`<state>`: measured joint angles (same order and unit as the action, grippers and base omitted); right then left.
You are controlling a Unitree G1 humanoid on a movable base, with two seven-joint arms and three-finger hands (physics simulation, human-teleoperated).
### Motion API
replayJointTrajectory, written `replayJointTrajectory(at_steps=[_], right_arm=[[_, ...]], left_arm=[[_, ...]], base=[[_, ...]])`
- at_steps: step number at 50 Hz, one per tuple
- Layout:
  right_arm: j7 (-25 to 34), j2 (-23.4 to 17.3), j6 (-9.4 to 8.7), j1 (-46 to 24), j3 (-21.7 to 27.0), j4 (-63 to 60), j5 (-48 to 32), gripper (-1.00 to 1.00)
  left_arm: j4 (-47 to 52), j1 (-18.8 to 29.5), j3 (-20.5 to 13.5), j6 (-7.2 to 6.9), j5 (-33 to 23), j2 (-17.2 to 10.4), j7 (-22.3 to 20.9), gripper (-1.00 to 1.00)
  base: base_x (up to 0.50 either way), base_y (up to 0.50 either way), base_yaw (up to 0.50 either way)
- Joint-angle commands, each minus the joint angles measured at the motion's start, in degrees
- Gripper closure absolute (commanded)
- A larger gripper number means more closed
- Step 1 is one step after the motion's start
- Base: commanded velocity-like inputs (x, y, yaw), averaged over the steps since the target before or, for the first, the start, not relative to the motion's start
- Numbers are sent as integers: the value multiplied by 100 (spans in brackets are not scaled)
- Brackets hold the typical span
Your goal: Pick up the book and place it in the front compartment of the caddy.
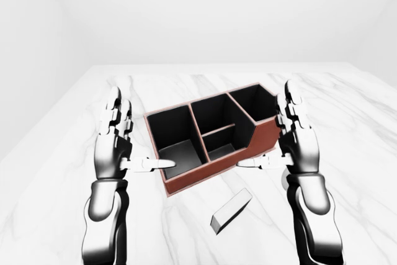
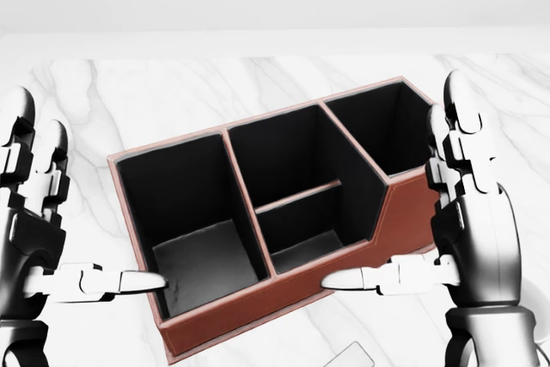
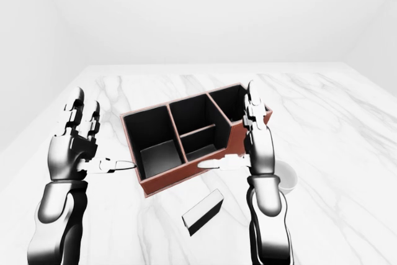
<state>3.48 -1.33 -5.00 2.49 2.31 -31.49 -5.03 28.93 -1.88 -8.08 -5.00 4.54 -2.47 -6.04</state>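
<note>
You are hovering both hands, left hand [image 1: 113, 147] and right hand [image 1: 299, 144], fingers spread, flanking the red-brown leather caddy [image 1: 211, 134]; the grey slab-like book [image 1: 231, 210] is lying ungrasped nearer the surface's near edge; next, lower a hand to it.

**Red-brown, black and marble white**

The caddy [image 2: 404, 212] is showing red-brown outer walls and rims, while every compartment inside is reading matte black, fading to dark grey on the floors. The tabletop [image 1: 347, 128] is looking white, with pale grey marble veins running across it. The book [image 1: 231, 210] is showing a pale grey-white cover in the left-eye view and a dark, near-black edge in the right-eye view. The left hand [image 1: 113, 147] and the right hand [image 2: 471, 238] are gleaming in glossy black, with black fingertips and whitish-grey thumbs. A white cup [image 3: 287, 177] is sitting pale against the marble. The walls are glowing plain white.
</note>
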Motion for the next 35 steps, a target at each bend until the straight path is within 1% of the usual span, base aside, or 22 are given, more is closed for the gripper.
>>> replayJointTrajectory(at_steps=[1, 7, 15, 18, 24, 35], right_arm=[[118, -47, 0, -130, -6, -194, -176, -100], [245, -86, 0, -167, 5, -315, -375, -100], [464, -73, 0, -60, -150, -513, -712, -100], [592, -81, 0, -43, -217, -825, -828, -100], [786, -116, 0, -122, -187, -1011, -991, -100], [1099, -127, 0, -9, -233, -1236, -1308, -100]], left_arm=[[-17, 27, -29, 0, 15, -13, 7, -100], [-42, 23, -18, 0, 8, -11, 11, -100], [-66, 14, -17, 0, 4, -10, 9, -100], [-86, 21, -19, 0, 1, -11, 9, -100], [-105, 29, -25, 0, 1, -16, 11, -100], [-100, 29, -21, 0, -5, -15, 15, -100]], base=[[0, 0, 0], [0, 0, 0], [0, 0, 0], [0, 0, 0], [0, 0, 0], [0, 0, 0]])
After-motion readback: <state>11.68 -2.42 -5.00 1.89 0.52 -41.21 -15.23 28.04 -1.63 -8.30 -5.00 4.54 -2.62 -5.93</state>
